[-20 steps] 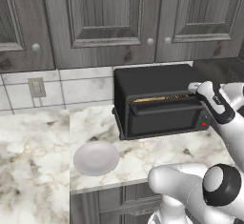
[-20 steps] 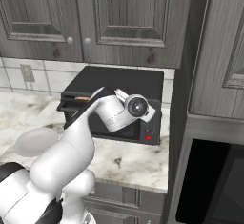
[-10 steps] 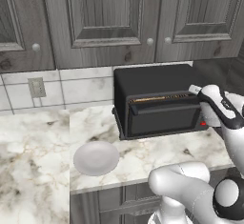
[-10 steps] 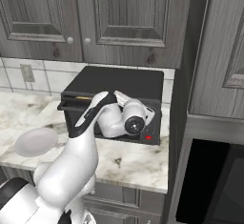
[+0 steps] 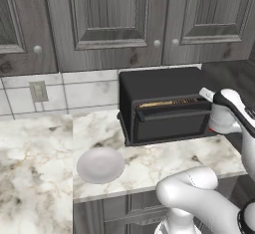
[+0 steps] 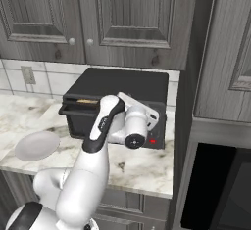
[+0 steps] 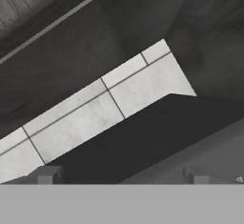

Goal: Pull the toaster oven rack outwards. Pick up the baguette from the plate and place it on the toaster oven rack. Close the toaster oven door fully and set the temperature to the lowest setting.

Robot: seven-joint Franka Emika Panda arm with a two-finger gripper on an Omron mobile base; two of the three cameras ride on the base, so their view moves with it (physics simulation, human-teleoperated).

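- A second ago the toaster oven door [image 5: 172, 123] was already nearly shut, with much the same narrow band of the cavity showing above it; now it still stands nearly upright and only a thin glowing slit is left along its top edge.
- Over the same second the gripper [image 7: 123, 174] has let its jaws spread and has drawn away from the door's upper right corner towards the control panel side.
- The toaster oven [image 5: 164, 86] sits at the back of the marble counter [image 5: 35, 143], close to the tiled wall [image 5: 84, 91], under the grey cabinets [image 5: 109, 19].
- In the right base view the oven [image 6: 132, 84] is near the counter's right end, just beside a tall dark cabinet side [image 6: 188, 77]; there is little room on that flank.
- To the left of the oven the counter lies open, with the plate [image 5: 100, 165] well apart from the door and near the counter's front edge; the plate carries no bread.
- Through the slit a sliver of the toaster oven rack [image 5: 169, 103] and something golden show; I cannot tell rack from baguette there.
- The fingertips [image 7: 47, 174] stand far apart with nothing between them; they look across the oven's black top at the wall tiles.
- The white wrist [image 5: 226, 113] hovers just beside the oven's right front corner; whether it touches the panel I cannot tell.
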